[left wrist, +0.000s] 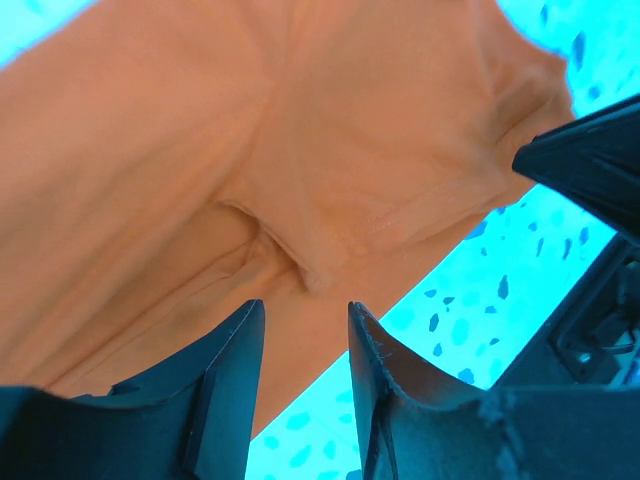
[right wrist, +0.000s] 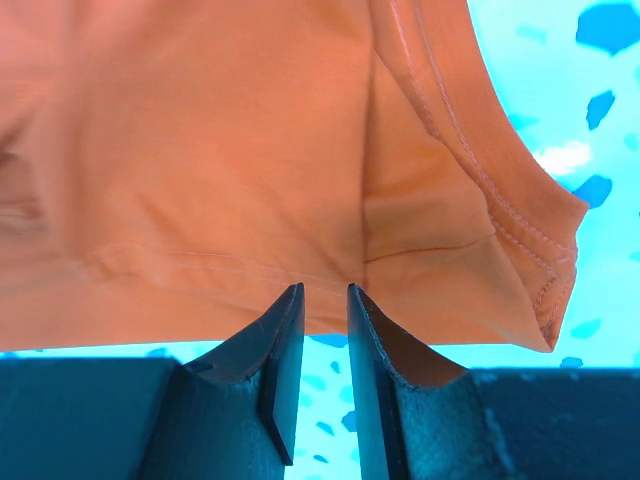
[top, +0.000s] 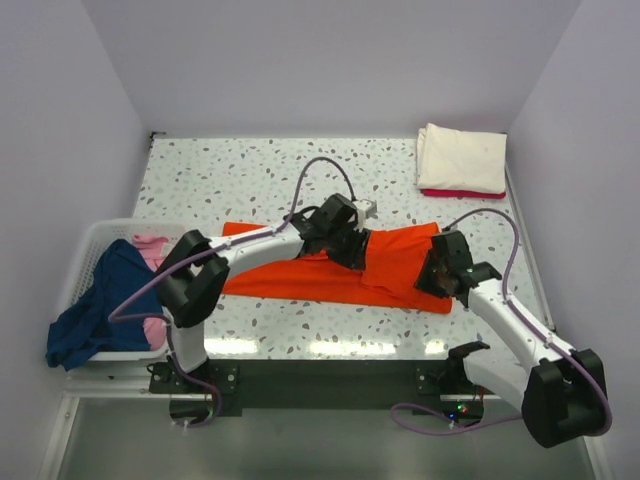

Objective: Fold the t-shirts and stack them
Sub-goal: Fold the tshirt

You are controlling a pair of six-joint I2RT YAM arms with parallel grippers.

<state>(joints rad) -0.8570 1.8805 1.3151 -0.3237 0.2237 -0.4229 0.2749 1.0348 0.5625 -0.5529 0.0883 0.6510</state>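
Note:
A bright orange t-shirt (top: 300, 275) lies flat across the middle of the table, folded into a long band. My left gripper (top: 352, 248) hovers over its middle. In the left wrist view the left gripper (left wrist: 305, 305) is open and empty, with wrinkled orange cloth (left wrist: 200, 150) just beyond the tips. My right gripper (top: 440, 282) is at the shirt's right end. In the right wrist view the right gripper (right wrist: 325, 288) is narrowly open and empty, its tips at the shirt's near edge (right wrist: 200, 150). A folded cream-white t-shirt (top: 462, 157) lies on a red one (top: 460, 192) at the back right.
A white slatted basket (top: 95, 240) stands at the left edge, holding a navy blue t-shirt (top: 95, 305) that hangs over its front and a pink one (top: 152, 250). Walls close in the table on the left, back and right.

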